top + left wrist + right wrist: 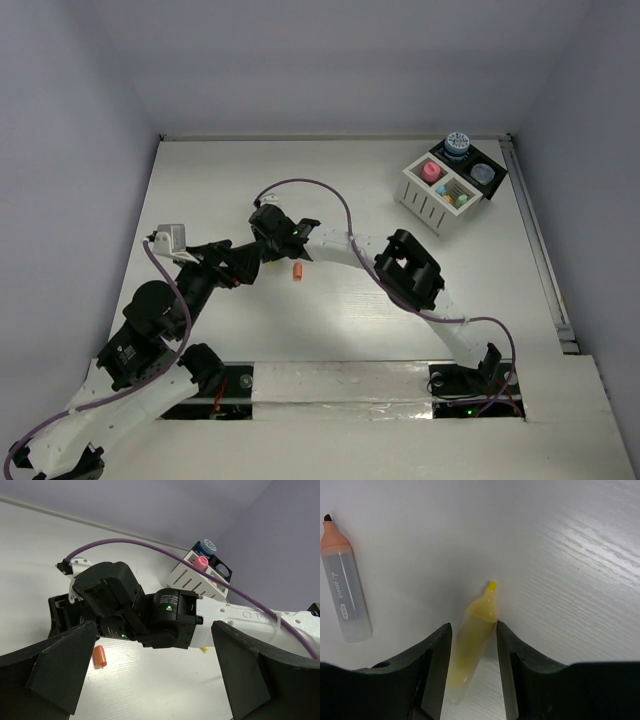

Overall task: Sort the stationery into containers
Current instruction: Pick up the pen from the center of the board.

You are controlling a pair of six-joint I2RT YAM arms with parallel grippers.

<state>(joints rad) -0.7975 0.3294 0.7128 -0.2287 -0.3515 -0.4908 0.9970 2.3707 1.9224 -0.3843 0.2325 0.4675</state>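
**penpusher:** Looking at the right wrist view, the yellow highlighter [472,640] lies flat on the table [200,180] between the right gripper [473,626] fingers. They sit close on either side of the barrel, but I honestly can't tell if they're squeezing it or just straddling it.

**deskrat:** And where's that compared to the white slatted box [428,203]?

**penpusher:** Well apart from it, off to the box's left and nearer the arm bases in the top view. An orange-collared marker [345,595] with a clear barrel lies near the highlighter, farther from the box.

**deskrat:** What about the left gripper [152,630]?

**penpusher:** Spread wide with nothing in it, and pointing towards the box. The box already holds a pink-capped bottle [431,171] and some sticks [455,196]. A blue-patterned pot [457,144] and a grey cup [483,173] sit in the black tray section [497,183] joined to it.
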